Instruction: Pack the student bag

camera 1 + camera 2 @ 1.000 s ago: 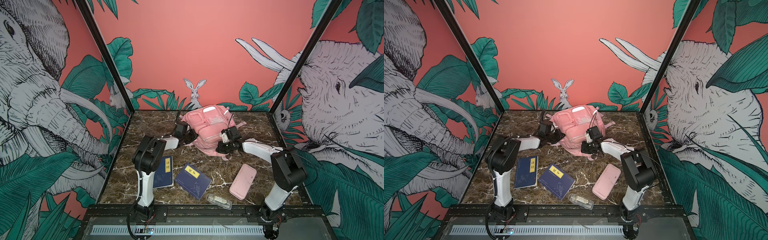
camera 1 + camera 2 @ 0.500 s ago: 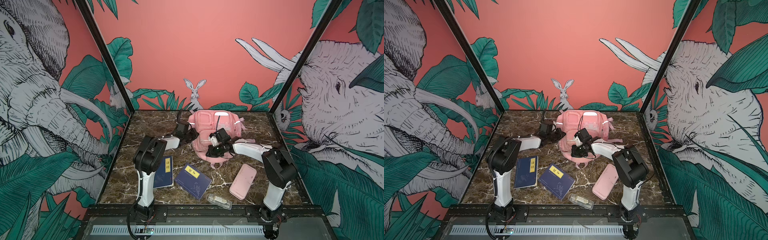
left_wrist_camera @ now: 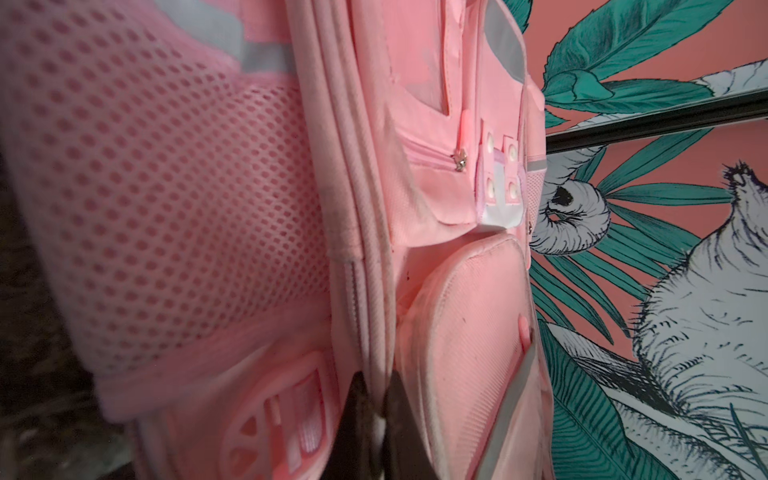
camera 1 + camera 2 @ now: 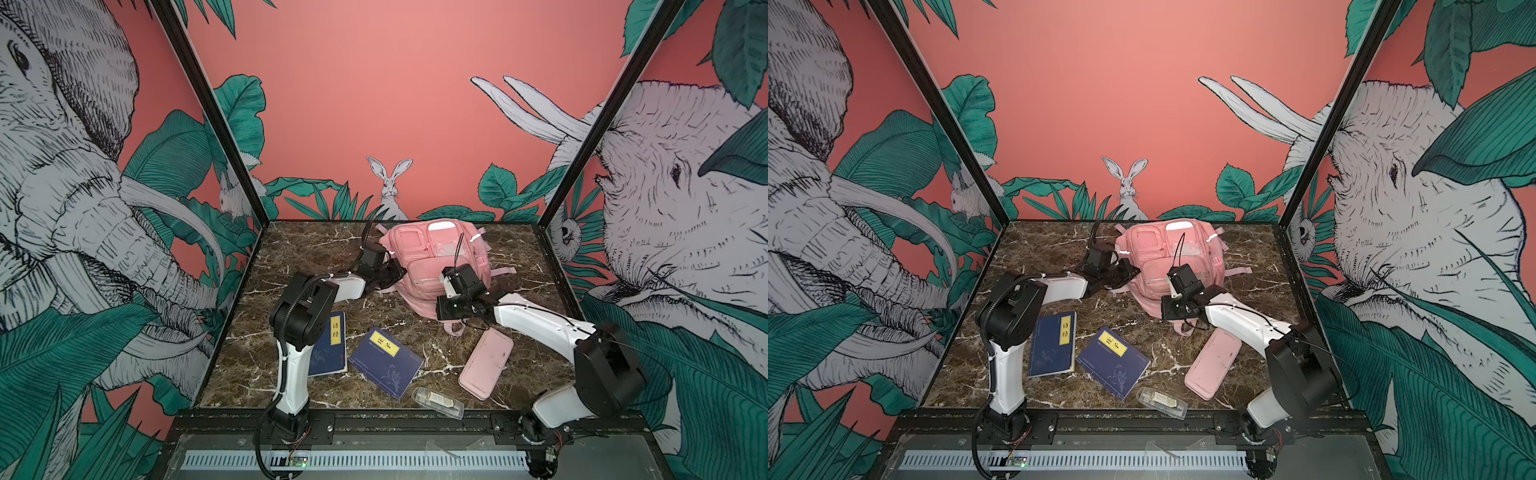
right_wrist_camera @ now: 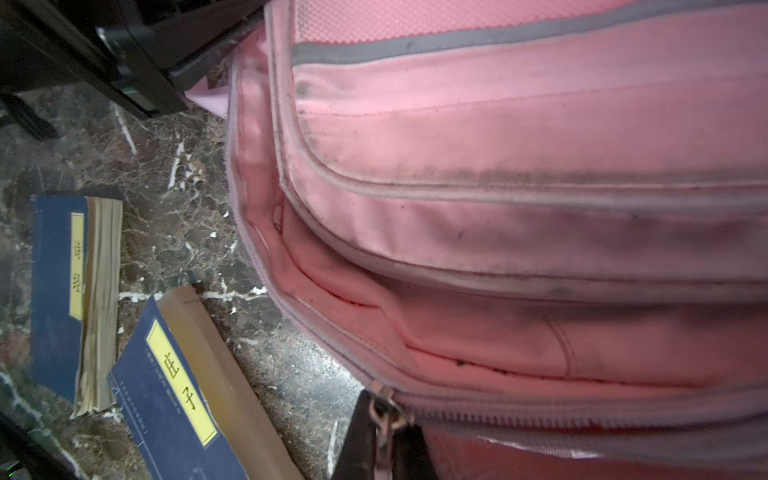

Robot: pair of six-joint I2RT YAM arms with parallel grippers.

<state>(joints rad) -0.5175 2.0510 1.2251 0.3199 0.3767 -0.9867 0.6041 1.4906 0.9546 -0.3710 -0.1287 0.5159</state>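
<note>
Student bag (image 4: 415, 266): pink fabric, mesh side, at rear centre of the marble table (image 4: 311, 249). Left gripper (image 3: 377, 399) pinches its seam; right gripper (image 5: 384, 434) pinches the metal zipper pull (image 5: 380, 409). Blue book (image 5: 166, 399), yellow label reads 庄子.

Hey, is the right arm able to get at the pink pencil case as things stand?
Probably, but not freely: the pink pencil case lies uncovered beside the right arm, yet the right gripper is shut on the zipper pull of the student bag and must release first.
</note>
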